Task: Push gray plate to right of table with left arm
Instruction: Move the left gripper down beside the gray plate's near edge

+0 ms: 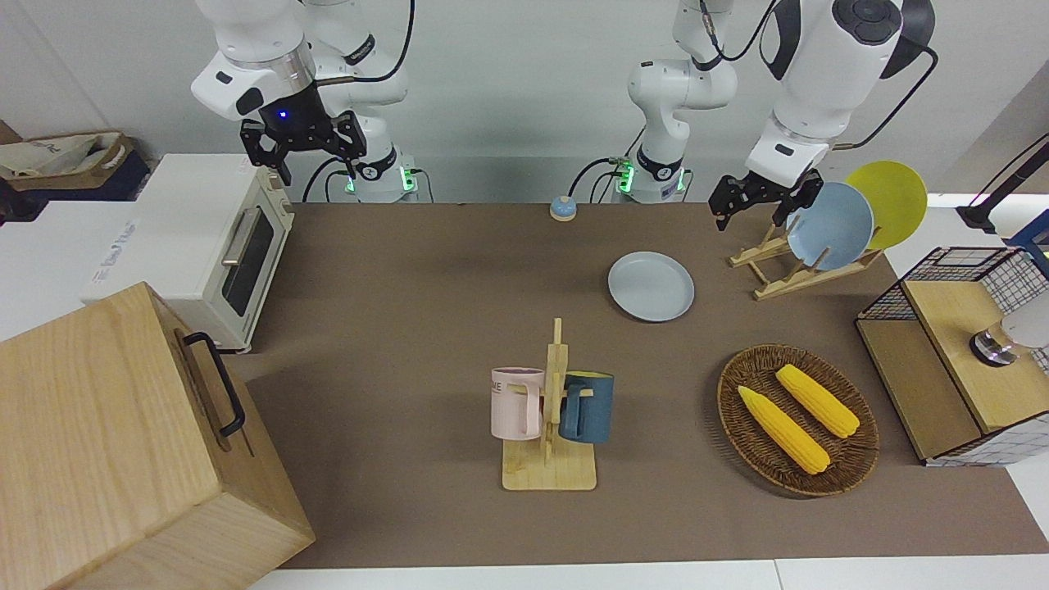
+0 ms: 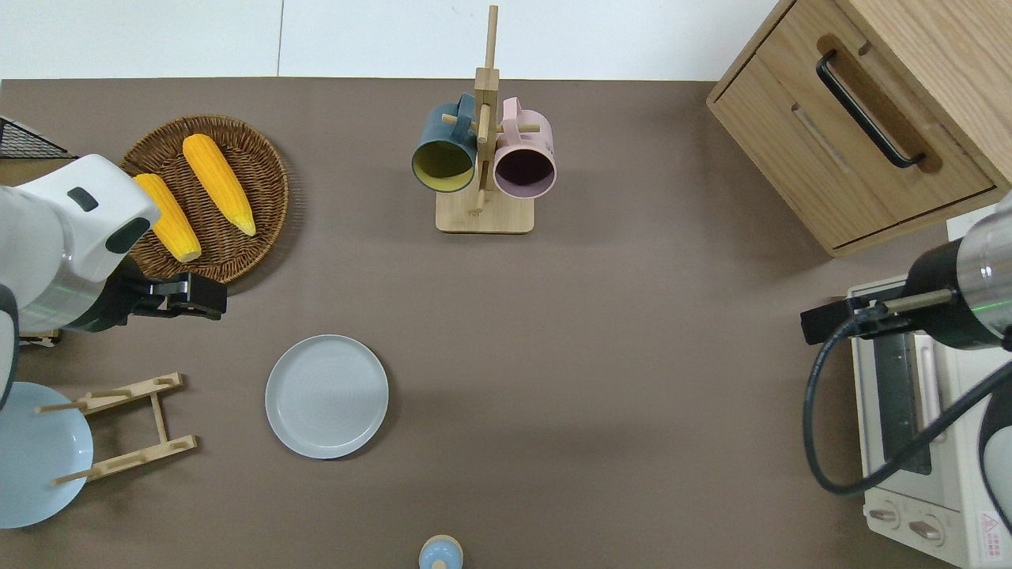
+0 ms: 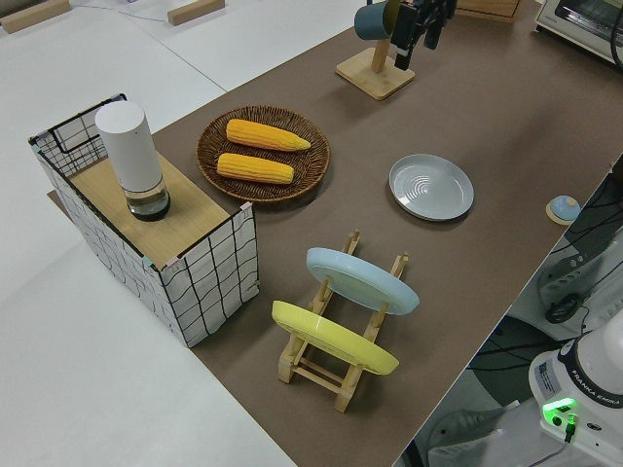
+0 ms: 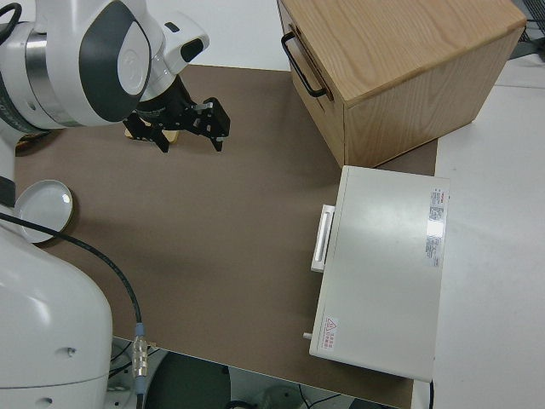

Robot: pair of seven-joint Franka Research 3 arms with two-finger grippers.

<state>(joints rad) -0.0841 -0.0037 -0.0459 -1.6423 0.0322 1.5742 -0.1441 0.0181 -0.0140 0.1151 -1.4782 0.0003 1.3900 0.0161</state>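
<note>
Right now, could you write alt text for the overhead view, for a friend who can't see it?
A gray plate lies flat on a brown table, with the left gripper in the air over the table beside a wicker basket holding two corn cobs. A wooden mug rack holds a dark blue mug and a pink mug. The right arm is parked.

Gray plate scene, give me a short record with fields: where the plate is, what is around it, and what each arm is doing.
plate: gray plate flat on the table, nothing touching it
toward left arm's end: dish rack holding a blue plate and a yellow plate
farther from robots: basket with two corn cobs, mug stand
left gripper: open, raised by the basket's edge, not touching the plate
right arm: parked
</note>
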